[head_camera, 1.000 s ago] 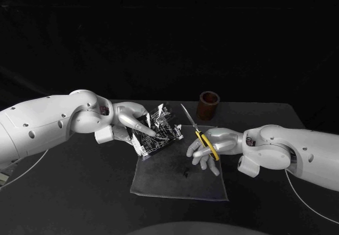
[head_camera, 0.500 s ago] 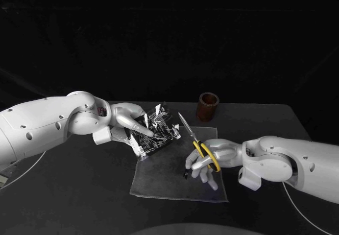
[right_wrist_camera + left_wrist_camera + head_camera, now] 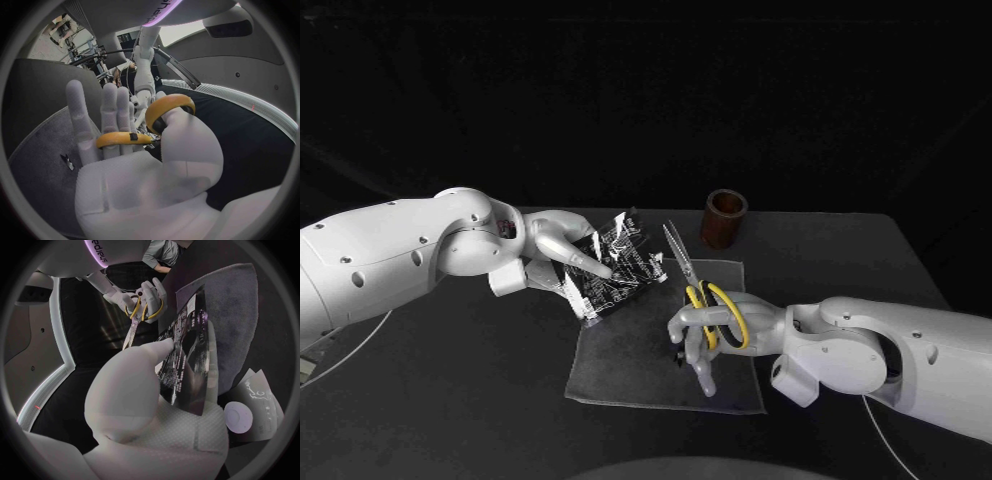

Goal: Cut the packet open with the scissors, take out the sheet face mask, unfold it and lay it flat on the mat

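Note:
My left hand [image 3: 571,250] holds the black, white-printed packet [image 3: 620,264] upright above the far left part of the dark grey mat [image 3: 661,350]; the packet [image 3: 187,360] shows large in the left wrist view, pressed by my fingers [image 3: 134,375]. My right hand [image 3: 711,330] grips the yellow-handled scissors [image 3: 692,290], blades pointing up and away, close to the packet's right edge. In the right wrist view the yellow handles [image 3: 150,122] ring my right hand's [image 3: 134,150] fingers. The scissors [image 3: 140,315] also appear in the left wrist view, blades near the packet.
A brown cylindrical cup [image 3: 724,216] stands at the back of the black table [image 3: 444,400], beyond the mat's far edge. A small dark speck [image 3: 682,352] lies on the mat near my right hand.
My right hand has risen over the mat, turning the scissors more upright. The scissor handles now show spread. The left hand and packet have barely moved.

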